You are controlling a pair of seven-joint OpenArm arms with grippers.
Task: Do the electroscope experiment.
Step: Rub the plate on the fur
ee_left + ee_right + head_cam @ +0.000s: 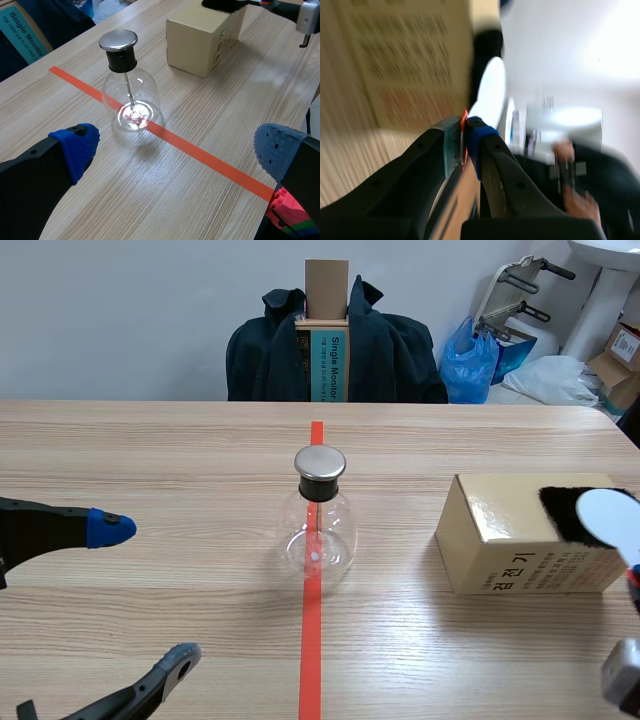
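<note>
Charging seems in hand, white disc (pixel 605 518) clamped in the right fingers (pixel 480 137) by the black cloth (pixel 560 508), left fingers (pixel 75 147) apart; the electroscope cap (pixel 320 462) must be touched next

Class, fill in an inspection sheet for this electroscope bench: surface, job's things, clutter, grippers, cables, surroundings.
Surface: wooden table, with an orange-red tape line down its middle.
Job's things: the metal-capped electroscope flask stands upright on the tape line. A white disc is at the black fuzzy pad on top of the cardboard box; contact cannot be told.
Clutter: a red-and-green block by the left gripper's finger.
Grippers: the left gripper is open, short of the flask. The right gripper is shut on the white disc.
Cables: nothing seen.
Surroundings: a dark jacket and a blue bag behind the table.
</note>
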